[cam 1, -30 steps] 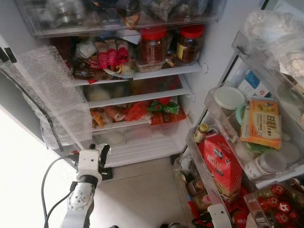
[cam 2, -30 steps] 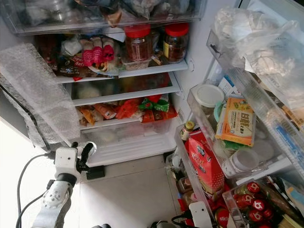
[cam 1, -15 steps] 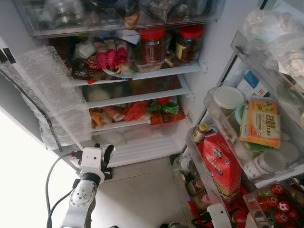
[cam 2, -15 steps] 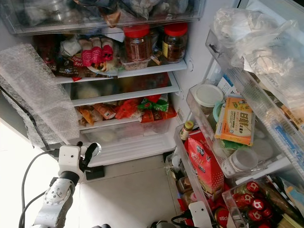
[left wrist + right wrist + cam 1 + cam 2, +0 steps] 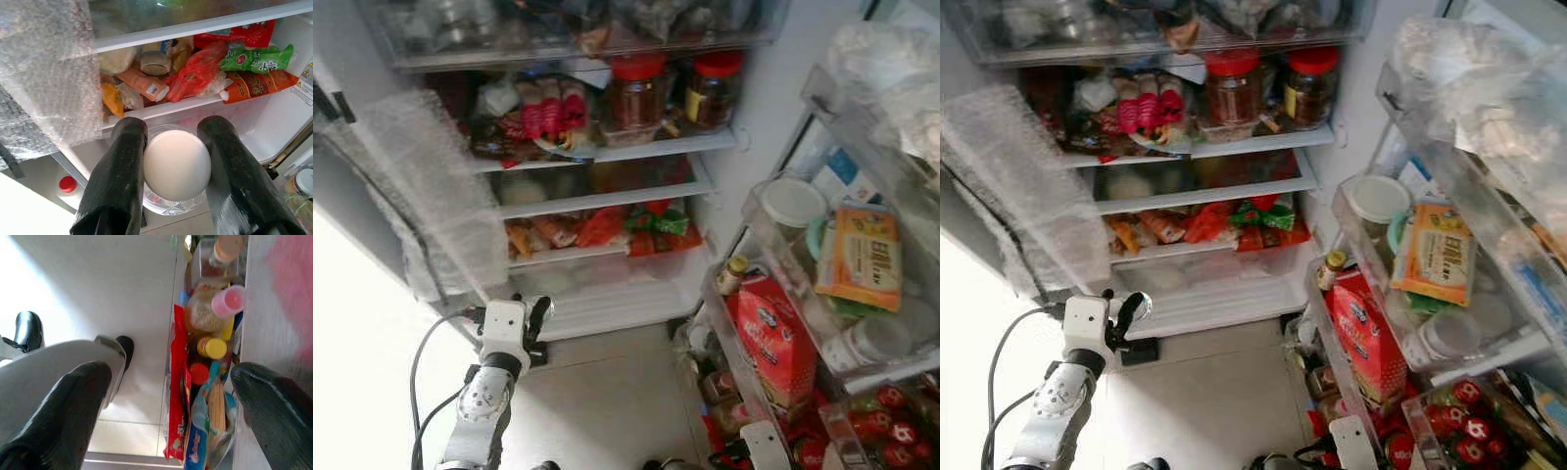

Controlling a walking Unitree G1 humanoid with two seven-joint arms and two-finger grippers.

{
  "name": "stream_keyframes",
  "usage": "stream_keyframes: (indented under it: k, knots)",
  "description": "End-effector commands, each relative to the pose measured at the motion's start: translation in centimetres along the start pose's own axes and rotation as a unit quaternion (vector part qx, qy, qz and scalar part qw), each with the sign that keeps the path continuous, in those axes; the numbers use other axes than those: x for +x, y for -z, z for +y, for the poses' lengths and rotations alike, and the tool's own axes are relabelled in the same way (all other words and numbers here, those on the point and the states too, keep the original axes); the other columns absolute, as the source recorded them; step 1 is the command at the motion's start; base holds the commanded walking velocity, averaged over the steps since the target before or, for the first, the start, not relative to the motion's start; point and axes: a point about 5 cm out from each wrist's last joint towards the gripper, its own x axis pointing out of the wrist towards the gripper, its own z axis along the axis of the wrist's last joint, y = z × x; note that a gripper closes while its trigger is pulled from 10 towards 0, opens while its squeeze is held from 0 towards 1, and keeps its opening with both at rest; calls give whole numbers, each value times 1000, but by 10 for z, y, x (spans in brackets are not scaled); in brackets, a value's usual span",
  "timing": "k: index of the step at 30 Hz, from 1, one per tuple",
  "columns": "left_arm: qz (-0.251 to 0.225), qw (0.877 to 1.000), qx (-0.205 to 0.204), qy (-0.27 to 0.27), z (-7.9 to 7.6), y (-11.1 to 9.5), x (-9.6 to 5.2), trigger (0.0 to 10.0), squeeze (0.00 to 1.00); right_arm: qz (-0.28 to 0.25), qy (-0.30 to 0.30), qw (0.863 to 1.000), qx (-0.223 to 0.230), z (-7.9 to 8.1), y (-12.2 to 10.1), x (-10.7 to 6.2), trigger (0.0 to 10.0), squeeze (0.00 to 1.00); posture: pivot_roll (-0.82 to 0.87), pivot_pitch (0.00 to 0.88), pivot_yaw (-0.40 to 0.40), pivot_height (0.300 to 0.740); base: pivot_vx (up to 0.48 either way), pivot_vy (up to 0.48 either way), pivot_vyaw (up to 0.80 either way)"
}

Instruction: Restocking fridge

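A clear jar with a white ribbed lid [image 5: 177, 166] sits clamped between the two black fingers of the left end effector [image 5: 171, 171], the fingers pressed against either side of the lid and the glass body showing just below it. In the head views this end effector [image 5: 530, 315] hangs low in front of the open fridge [image 5: 744, 137], level with the bottom drawer [image 5: 607, 294] and near a sheet of bubble wrap [image 5: 440, 196] that drapes over the fridge's left side. Past the jar, the wrist view looks at a shelf of packets [image 5: 195, 73], orange, red and green, packed close together (little spare room shows there). The right end effector [image 5: 171, 401] moves slowly low beside the door bins, its fingers spread wide with nothing between them. The step in hand looks like carrying the jar to a free spot, so the grip wants to stay firm on the lid rim, the jar kept level, and the arm raised clear of the bubble wrap and the shelf edge before pushing in. The crowded shelves with red-lidded jars [image 5: 636, 88] above suggest picking a gap first.
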Motion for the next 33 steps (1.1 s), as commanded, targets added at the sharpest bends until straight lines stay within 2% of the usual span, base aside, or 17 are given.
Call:
stream_keyframes:
  k: [1, 13, 33]
  knots:
    - [4, 1000, -5, -3, 2, 3, -2, 10000, 0, 17, -2, 1000, -2, 0, 11, -3, 10000, 0, -130, 190, -39, 740, 0, 0, 0]
    - [1, 1000, -8, 1, 0, 1, 1, 10000, 0, 18, -6, 1000, -6, 0, 10, -3, 10000, 0, -129, 194, -39, 740, 0, 0, 0]
    - [-1, 1000, -9, 2, -1, -2, 3, 10000, 0, 18, -7, 1000, -12, 0, 10, -3, 10000, 0, -125, 199, -38, 740, 266, 0, 0]
